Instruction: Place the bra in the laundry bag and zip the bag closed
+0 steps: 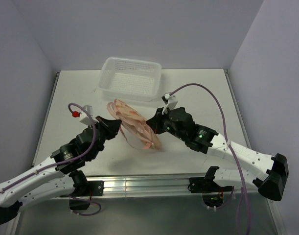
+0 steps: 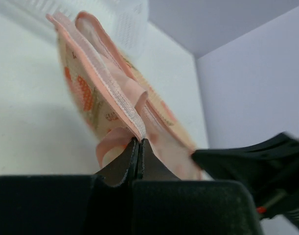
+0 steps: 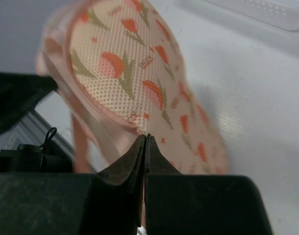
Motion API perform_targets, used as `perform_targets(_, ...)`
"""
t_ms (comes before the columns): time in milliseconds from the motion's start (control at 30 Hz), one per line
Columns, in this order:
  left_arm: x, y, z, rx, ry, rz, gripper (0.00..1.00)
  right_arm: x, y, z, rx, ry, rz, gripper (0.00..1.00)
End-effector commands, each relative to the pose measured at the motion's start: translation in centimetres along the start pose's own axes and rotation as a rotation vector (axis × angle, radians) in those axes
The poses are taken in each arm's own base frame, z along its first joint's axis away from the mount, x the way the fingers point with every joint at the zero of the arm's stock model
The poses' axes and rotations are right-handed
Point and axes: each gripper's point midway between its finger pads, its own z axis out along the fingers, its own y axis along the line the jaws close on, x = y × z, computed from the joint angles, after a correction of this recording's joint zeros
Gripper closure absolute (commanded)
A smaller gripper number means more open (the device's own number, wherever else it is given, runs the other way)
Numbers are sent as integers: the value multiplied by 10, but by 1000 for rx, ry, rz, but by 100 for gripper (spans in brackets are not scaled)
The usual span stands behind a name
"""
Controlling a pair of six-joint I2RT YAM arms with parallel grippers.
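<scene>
Left pincer [image 2: 139,143], right pincer [image 3: 145,139], apparently pinching laundry bag [image 1: 135,126]

Left arm [image 1: 41,177]: stretched from lower left toward centre.
Left tool [image 1: 118,125]: fingers pinched together on one edge of the bag [image 1: 137,128].
Right arm [image 1: 237,152]: stretched from lower right toward centre.
Right tool [image 1: 150,122]: fingers pinched together on the opposite edge, facing the left.

Laundry bag [image 3: 139,83]: fine mesh cloth, matt, woven tape edging. Basket [image 1: 131,78]: white perforated plastic, faint sheen. Worktop [image 1: 203,93]: smooth matt white. Left hand [image 2: 138,147], right hand [image 3: 145,142]: matt black, probably plastic, blurred.
</scene>
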Motion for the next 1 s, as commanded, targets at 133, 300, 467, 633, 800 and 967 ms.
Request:
perform_targets(133, 25, 25, 7, -36, 58, 19, 100, -2, -7, 3, 55, 1, -23, 100)
perform_targets(300, 36, 25, 13, 8, 100, -1, 100, -5, 2, 7, 23, 8, -37, 100)
perform_targets(467, 30, 15, 15, 6, 117, 50, 100, -42, 8, -20, 27, -91, -45, 100)
perform_targets(633, 87, 66, 19, -24, 219, -33, 100, -11, -11, 3, 102, -2, -50, 100)
perform_targets(800, 90, 68, 20, -33, 228, -24, 100, -11, 55, 19, -123, -4, -76, 100)
perform_targets(967, 85, 77, 18, -62, 210, -7, 100, 51, 38, 28, -68, 160, -183, 100)
